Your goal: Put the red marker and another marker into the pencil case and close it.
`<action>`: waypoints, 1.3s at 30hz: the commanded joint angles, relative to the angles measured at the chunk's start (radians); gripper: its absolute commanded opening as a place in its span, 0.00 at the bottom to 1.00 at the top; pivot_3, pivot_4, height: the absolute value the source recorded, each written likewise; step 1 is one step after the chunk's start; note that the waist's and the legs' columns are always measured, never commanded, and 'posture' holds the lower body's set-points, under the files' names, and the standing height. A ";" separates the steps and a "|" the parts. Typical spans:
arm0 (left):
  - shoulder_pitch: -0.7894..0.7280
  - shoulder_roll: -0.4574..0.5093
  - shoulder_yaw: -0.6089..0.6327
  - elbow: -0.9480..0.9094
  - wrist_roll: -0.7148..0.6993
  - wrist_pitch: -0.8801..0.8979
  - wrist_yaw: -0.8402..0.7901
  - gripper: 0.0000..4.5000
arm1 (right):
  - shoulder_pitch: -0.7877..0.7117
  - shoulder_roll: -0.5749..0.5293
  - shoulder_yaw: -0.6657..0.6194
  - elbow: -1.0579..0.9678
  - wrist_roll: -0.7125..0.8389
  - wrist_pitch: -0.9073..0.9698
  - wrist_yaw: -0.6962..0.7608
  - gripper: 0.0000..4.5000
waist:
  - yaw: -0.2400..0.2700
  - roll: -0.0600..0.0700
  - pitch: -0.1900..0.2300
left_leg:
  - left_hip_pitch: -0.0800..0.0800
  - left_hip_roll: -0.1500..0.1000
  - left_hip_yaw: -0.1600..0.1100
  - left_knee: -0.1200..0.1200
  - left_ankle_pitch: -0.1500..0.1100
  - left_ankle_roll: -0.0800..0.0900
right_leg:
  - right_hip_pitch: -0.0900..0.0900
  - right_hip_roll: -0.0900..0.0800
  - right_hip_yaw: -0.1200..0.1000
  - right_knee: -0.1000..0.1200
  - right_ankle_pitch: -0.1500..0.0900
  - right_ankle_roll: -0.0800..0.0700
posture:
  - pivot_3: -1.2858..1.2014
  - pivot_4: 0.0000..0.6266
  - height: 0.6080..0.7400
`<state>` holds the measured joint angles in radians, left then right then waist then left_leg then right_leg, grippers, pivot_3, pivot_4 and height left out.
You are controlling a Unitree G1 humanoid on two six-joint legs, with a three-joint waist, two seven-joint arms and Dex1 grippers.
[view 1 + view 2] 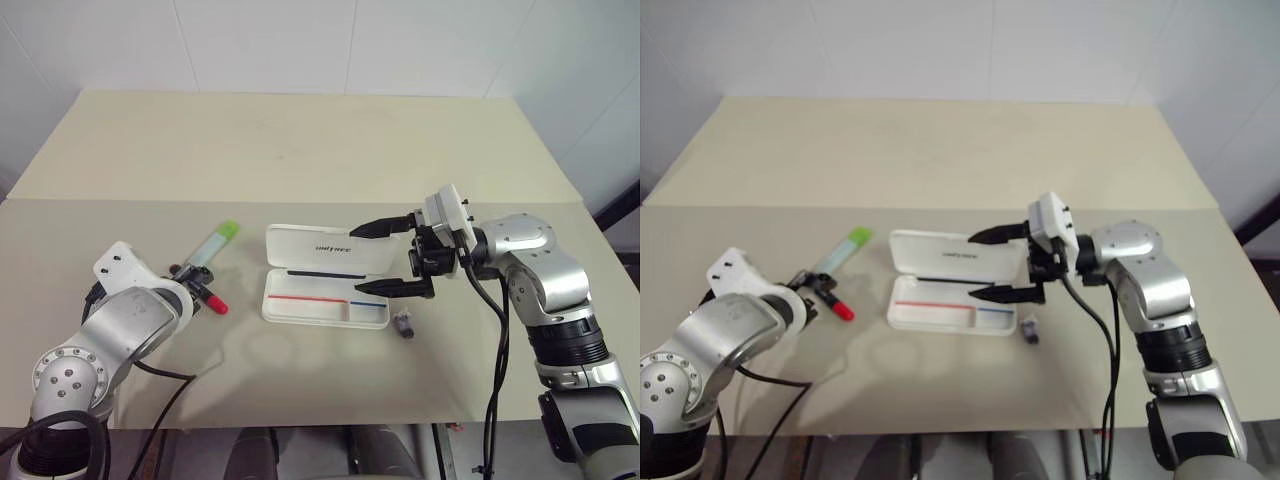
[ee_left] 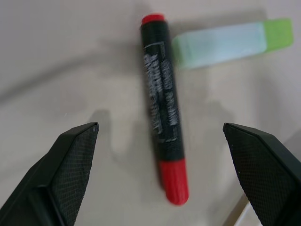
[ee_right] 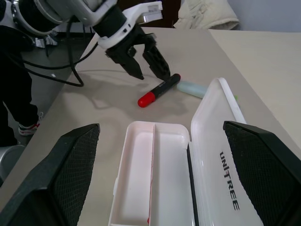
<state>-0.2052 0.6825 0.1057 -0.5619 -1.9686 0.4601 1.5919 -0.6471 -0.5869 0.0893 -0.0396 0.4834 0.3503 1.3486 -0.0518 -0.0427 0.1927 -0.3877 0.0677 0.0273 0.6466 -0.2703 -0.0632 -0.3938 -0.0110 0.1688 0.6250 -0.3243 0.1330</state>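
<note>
We see the beige surface [image 1: 300, 150] spread across the head views, and at its centre the pencil case [image 1: 325, 300] lies open, its white lid folded back toward 12 o'clock with grey lettering on it and its tray showing a red and a blue stripe. At 3 o'clock of the case our right end effector [image 1: 390, 258] hovers with its two black fingers spread wide, one over the lid's right end and one over the tray's right end, gripping nothing. At 9 o'clock of the case, well apart from it, our left end effector [image 3: 146, 65] points down at the surface with its fingers open and empty, poised just above the red marker [image 2: 162, 106]. That marker lies flat on the surface, black barrel with white print, red cap toward the 4 o'clock side in the head views. The other marker [image 2: 228, 43], pale-bodied with a light green cap, lies just beside it toward 1 o'clock, its plain end nearly touching the red marker's barrel. A small dark grey object [image 1: 404, 324] sits just off the tray's 4 o'clock corner.
</note>
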 commanded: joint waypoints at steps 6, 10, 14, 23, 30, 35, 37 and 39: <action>-0.067 0.006 -0.016 0.089 -0.004 0.047 -0.032 1.00 | 0.025 0.005 -0.023 -0.074 0.032 0.001 -0.040 0.99 | -0.001 0.000 0.000 | 0.000 0.000 0.000 -0.001 0.000 0.000 | 0.000 0.000 0.000 0.000 0.000 0.001 | 0.52 0.24 1.00; -0.083 -0.008 -0.015 0.128 -0.004 0.071 -0.029 1.00 | 0.040 0.003 -0.025 -0.092 0.037 0.001 -0.055 0.99 | 0.000 0.000 0.000 | 0.000 0.000 0.000 -0.001 0.000 -0.001 | -0.001 0.000 0.000 0.000 0.001 0.001 | 0.52 0.24 1.00; -0.068 -0.030 -0.009 0.145 -0.004 0.099 -0.009 1.00 | 0.047 -0.003 -0.028 -0.107 0.044 0.004 -0.064 0.99 | 0.000 0.000 0.000 | 0.000 0.000 0.000 -0.001 0.000 0.000 | -0.001 0.000 0.000 0.000 0.000 0.001 | 0.52 0.24 1.00; -0.050 -0.043 0.009 0.157 -0.004 0.123 -0.015 0.42 | 0.044 -0.010 -0.037 -0.128 0.067 0.018 -0.077 1.00 | 0.010 0.001 0.000 | 0.000 0.000 0.000 0.000 0.000 0.000 | 0.000 0.000 0.000 0.000 -0.001 -0.001 | 0.52 0.24 1.00; -0.064 -0.030 0.013 0.165 -0.004 0.133 -0.054 0.12 | 0.036 -0.009 -0.035 -0.126 0.068 0.018 -0.078 1.00 | 0.025 0.001 0.000 | 0.000 0.000 0.001 0.000 0.000 0.000 | 0.000 -0.001 0.000 -0.002 -0.003 -0.005 | 0.52 0.24 1.00; -0.051 -0.009 0.041 0.128 0.097 0.124 -0.147 0.12 | 0.038 -0.008 -0.032 -0.107 0.059 0.004 -0.069 1.00 | 0.023 0.001 0.001 | 0.000 0.000 0.001 0.000 0.000 0.000 | 0.000 -0.001 0.000 -0.003 -0.003 -0.008 | 0.52 0.24 1.00; -0.036 0.019 0.054 0.088 0.175 0.140 -0.229 0.12 | 0.037 -0.011 -0.031 -0.096 0.056 0.001 -0.062 1.00 | 0.020 0.000 0.001 | 0.000 0.000 0.001 -0.001 0.000 0.000 | 0.000 -0.001 0.000 -0.003 -0.003 -0.008 | 0.52 0.24 1.00; -0.002 0.036 0.084 0.008 0.266 0.136 -0.365 0.12 | 0.033 -0.014 -0.032 -0.079 0.053 -0.004 -0.054 1.00 | 0.017 0.000 0.001 | 0.000 0.000 0.003 -0.002 0.000 -0.001 | -0.001 -0.001 0.001 -0.004 -0.003 -0.008 | 0.52 0.24 1.00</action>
<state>-0.2175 0.6913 0.1474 -0.4632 -1.7740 0.5941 1.3245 -0.6020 -0.5876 0.0816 -0.1130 0.5289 0.3680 1.2845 -0.0349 -0.0425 0.1937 -0.3881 0.0680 0.0310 0.6434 -0.2693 -0.0665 -0.3959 -0.0116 0.1696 0.6212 -0.3273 0.1250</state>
